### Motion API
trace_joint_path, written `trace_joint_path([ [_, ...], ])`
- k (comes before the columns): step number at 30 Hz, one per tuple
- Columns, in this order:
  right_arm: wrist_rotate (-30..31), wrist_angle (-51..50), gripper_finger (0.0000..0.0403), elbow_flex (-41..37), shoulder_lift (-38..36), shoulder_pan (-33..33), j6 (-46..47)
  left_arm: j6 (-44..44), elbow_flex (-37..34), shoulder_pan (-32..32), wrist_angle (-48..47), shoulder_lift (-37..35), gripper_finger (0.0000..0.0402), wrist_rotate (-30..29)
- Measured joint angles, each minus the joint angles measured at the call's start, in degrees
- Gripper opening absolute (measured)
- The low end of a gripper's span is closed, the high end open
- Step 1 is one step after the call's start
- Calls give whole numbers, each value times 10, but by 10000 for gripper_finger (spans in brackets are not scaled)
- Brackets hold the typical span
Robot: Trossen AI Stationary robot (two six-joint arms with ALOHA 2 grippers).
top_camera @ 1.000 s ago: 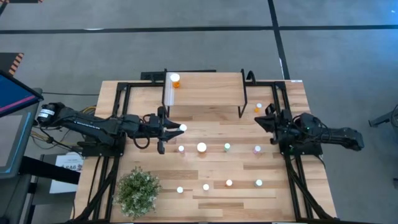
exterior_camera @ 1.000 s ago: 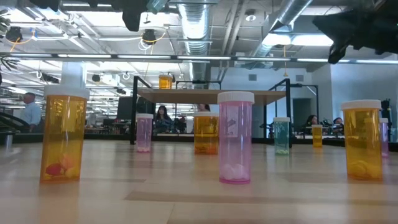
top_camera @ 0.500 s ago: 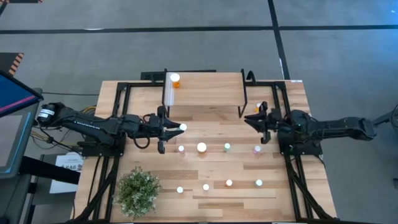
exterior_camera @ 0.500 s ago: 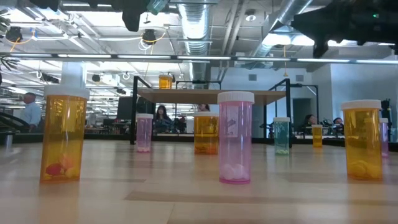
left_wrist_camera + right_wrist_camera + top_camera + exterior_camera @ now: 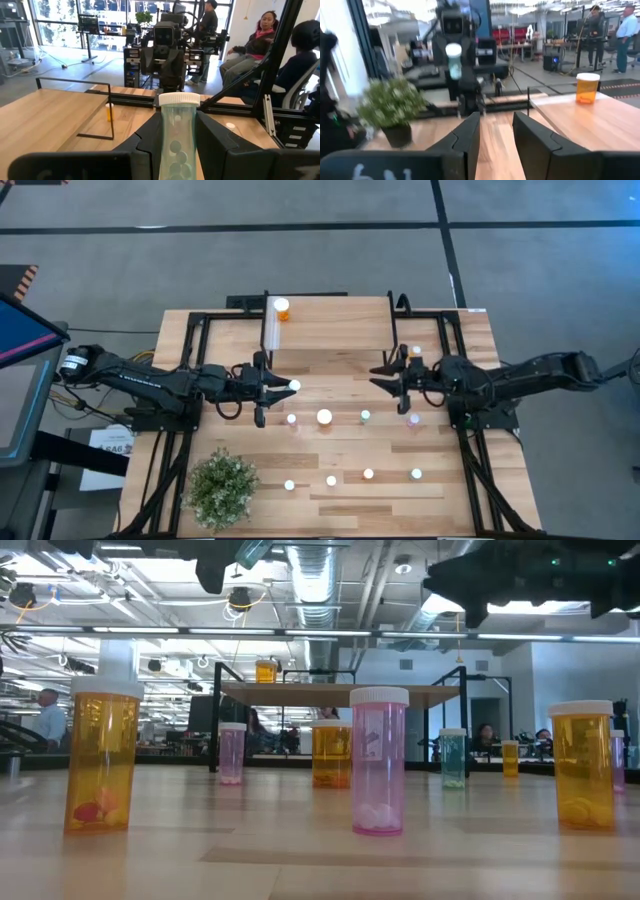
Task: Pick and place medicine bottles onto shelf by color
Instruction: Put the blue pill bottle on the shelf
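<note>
Left gripper (image 5: 283, 386) grips a teal bottle (image 5: 178, 135) upright between its two fingers (image 5: 218, 145), held above the table (image 5: 330, 370) just at the 7 o'clock corner of the shelf (image 5: 330, 320). Right gripper (image 5: 385, 377) hangs over the table near the shelf's 5 o'clock corner, its fingers (image 5: 534, 135) parted with nothing between them. One orange bottle (image 5: 281, 308) stands on the shelf at its 9 o'clock end. Another small orange bottle (image 5: 416, 351) sits on the table at the shelf's 3 o'clock side. Several white-capped bottles (image 5: 324, 417) stand in two rows across the table at 6 o'clock of the shelf, with a potted plant (image 5: 222, 487) at 8 o'clock.
</note>
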Motion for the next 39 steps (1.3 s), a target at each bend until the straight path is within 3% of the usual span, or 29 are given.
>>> trace_joint_path([
  [32,-15,-12,155,25,0,7,12,-3,0,0,2,0,78,1],
  [39,-16,2,182,25,0,29,10,4,1,3,86,56,78,26],
])
